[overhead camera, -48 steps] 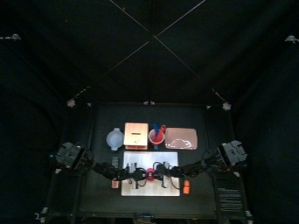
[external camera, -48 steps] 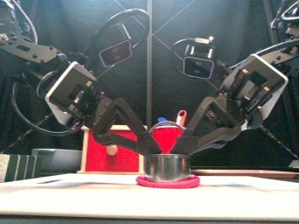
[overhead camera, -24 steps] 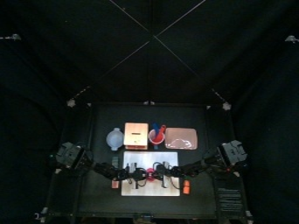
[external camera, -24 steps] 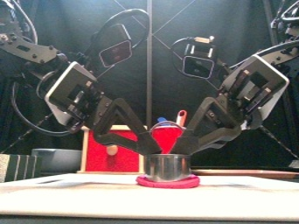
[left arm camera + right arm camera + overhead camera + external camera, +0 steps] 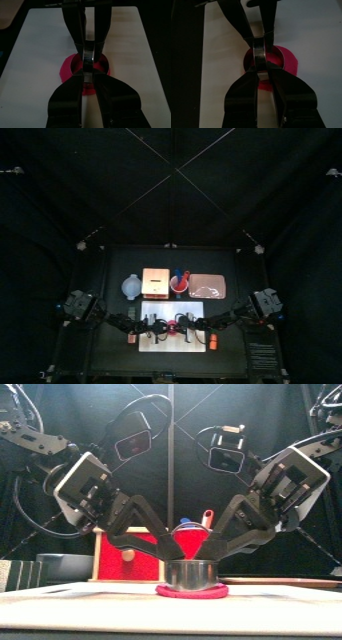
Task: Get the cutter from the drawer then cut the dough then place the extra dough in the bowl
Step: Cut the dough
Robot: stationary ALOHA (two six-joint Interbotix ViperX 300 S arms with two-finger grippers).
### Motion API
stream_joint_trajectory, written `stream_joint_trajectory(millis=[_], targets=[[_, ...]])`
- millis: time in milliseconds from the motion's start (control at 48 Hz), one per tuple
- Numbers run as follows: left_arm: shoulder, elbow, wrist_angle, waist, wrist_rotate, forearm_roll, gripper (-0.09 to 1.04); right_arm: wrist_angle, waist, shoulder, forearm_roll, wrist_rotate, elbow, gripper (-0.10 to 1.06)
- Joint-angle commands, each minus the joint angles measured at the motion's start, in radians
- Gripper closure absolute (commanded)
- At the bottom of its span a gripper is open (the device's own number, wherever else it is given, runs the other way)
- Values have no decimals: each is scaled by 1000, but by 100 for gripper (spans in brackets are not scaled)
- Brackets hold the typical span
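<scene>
The round metal cutter (image 5: 191, 572) stands upright on the flat pink dough (image 5: 191, 592), in the middle of the white cutting board (image 5: 80, 600). My left gripper (image 5: 164, 562) comes down from the left and is shut on the cutter's handle. On the opposite side my right gripper (image 5: 221, 561) is shut on the handle. In the left wrist view my own jaws (image 5: 87, 64) pinch the metal handle, with pink dough (image 5: 67, 75) showing beside them. The right wrist view has the same grip (image 5: 261, 62) over the dough (image 5: 288, 61). From above, both grippers meet over the board (image 5: 174, 342).
Behind the board stand the wooden box with its red drawer front (image 5: 127, 554), the blue-grey bowl (image 5: 130, 285) to its left, the red cup with two toy knives (image 5: 195, 539) and the pink tray (image 5: 211, 286) at the back right.
The right arm's wrist has shifted very slightly. Cutter, dough and left arm stay where they were.
</scene>
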Motion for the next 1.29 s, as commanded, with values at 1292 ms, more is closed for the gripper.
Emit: stream_joint_trajectory(millis=[1292], targets=[[-161, 54, -106, 9, 3, 32, 14, 48, -17, -101, -54, 15, -60, 8]])
